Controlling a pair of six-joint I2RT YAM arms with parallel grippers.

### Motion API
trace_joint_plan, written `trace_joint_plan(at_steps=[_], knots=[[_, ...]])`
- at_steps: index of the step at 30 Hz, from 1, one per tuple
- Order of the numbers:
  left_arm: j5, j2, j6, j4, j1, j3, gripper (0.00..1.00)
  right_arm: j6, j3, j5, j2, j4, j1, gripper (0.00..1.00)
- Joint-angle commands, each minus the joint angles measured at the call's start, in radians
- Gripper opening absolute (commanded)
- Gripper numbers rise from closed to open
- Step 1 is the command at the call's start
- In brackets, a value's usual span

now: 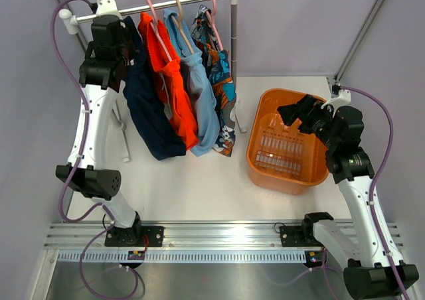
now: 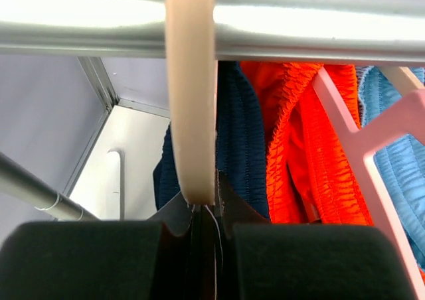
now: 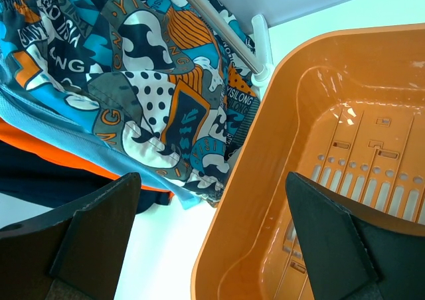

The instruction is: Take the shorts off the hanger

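The left arm (image 1: 89, 124) is reaching up the left side of the frame, with the left gripper (image 2: 204, 240) pinching a beige hanger (image 2: 190, 101) at upper left. The right arm (image 1: 355, 187) is bending inward at middle right, with the right gripper (image 3: 212, 237) gaping wide.

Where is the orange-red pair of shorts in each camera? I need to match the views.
Top external: orange-red shorts, second from left on the rail.
Left wrist: centre-right, beyond the beige hanger.
Right wrist: only a thin orange strip at the left edge, below the printed shorts.
Shared landmark: navy shorts, beside it in every view.
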Motion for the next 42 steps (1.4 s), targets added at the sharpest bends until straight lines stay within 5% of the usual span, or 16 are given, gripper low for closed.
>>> trace_joint_plan(at_steps=[1,21,31,42], knots=[[0.021,-0.092,0.02,0.065,0.001,0.061,0.0,-0.022,0.04,-0.027,-0.003,0.016,-0.002,1.0],[0.112,-0.354,0.009,0.079,-0.027,-0.286,0.0,-0.017,0.009,-0.091,0.022,0.056,-0.002,0.99],[0.043,-0.569,0.043,-0.142,-0.286,-0.491,0.0,-0.032,0.037,-0.205,0.053,0.009,0.009,0.99],[0.329,-0.814,-0.009,-0.288,-0.443,-0.666,0.0,-0.052,0.16,0.034,0.102,-0.125,0.44,0.99]])
